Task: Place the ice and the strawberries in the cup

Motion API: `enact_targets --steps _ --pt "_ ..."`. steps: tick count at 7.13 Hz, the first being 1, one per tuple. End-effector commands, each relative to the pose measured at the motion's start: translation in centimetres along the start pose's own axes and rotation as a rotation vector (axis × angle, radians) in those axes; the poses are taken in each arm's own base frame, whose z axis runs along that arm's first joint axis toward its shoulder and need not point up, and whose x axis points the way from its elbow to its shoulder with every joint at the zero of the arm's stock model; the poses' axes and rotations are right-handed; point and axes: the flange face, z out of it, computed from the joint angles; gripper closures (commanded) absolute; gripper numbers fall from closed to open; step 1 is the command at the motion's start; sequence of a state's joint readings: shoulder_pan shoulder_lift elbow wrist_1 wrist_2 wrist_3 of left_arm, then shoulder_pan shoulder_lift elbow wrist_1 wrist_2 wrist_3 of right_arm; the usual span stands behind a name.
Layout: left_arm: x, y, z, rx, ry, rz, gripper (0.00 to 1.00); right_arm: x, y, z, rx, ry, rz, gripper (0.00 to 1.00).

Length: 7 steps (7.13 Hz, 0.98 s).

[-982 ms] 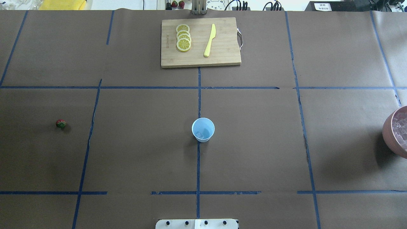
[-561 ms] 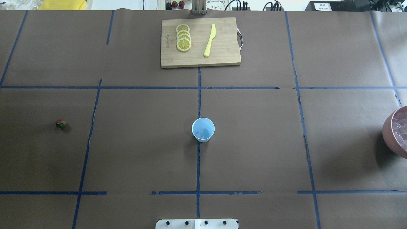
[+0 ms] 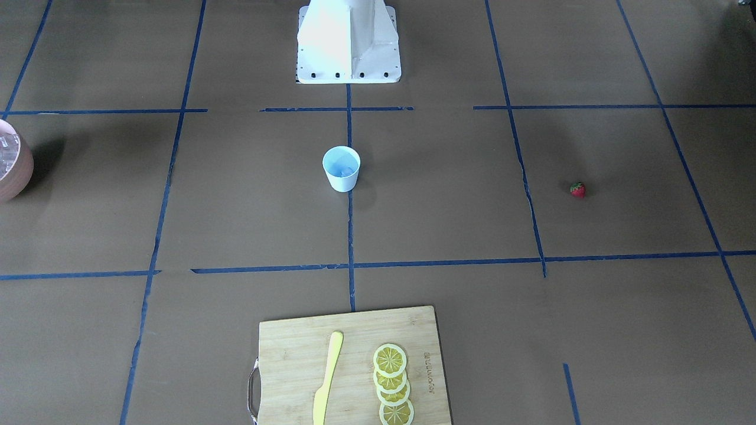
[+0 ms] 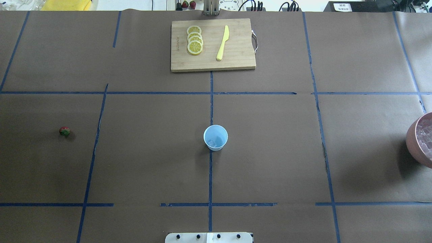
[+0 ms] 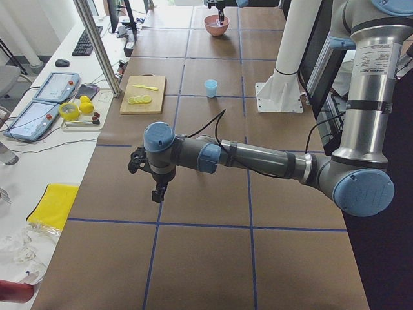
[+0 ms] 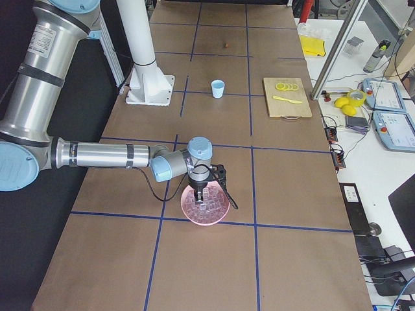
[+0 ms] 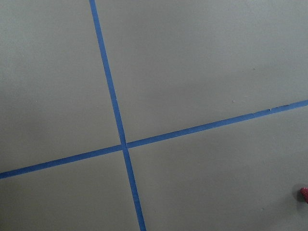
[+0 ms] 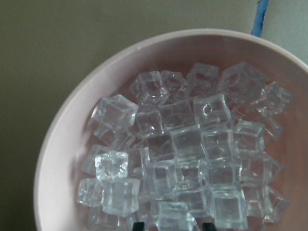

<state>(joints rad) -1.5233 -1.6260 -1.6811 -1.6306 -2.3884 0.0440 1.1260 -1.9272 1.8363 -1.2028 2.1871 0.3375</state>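
The pale-blue cup [image 4: 215, 137] stands upright mid-table with one ice cube [image 4: 212, 144] inside; it also shows in the front view [image 3: 341, 169]. The small red strawberry [image 4: 64, 131] lies on the table far to the left, and only its red edge [image 7: 304, 192] shows in the left wrist view. Several clear ice cubes [image 8: 183, 144] fill the pinkish bowl [image 8: 72, 120]. My right gripper [image 8: 173, 225] hangs just over the bowl [image 6: 206, 206], its fingertips [image 8: 139, 225] apart around one cube. My left gripper [image 5: 157, 192] hovers above the table; I cannot tell whether it is open or shut.
A wooden cutting board [image 4: 236, 64] at the far side holds lemon slices [image 4: 194, 39] and a yellow knife [image 4: 222, 43]. The bowl [image 4: 413, 141] sits at the top view's right edge. Blue tape lines cross the brown table cover.
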Motion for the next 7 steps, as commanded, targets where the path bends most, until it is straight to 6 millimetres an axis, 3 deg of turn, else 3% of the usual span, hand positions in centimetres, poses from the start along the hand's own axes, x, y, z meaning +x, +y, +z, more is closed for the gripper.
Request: enact_targets --steps 1,3,5,7 --pt "0.0 0.0 0.0 0.0 0.0 -0.001 0.0 0.1 0.1 0.0 -0.002 0.002 0.0 0.7" --pt "0.0 0.0 0.0 0.0 -0.002 0.001 0.0 -0.1 0.0 0.0 0.0 0.0 -0.002 0.96" --pt "0.0 0.0 0.0 0.0 -0.002 0.001 0.0 -0.5 -0.1 -0.8 0.014 -0.008 -0.011 1.0" --pt "0.2 0.0 -0.3 0.005 -0.001 0.004 0.0 -2.3 -0.1 -3.5 0.055 -0.037 -0.037 1.0"
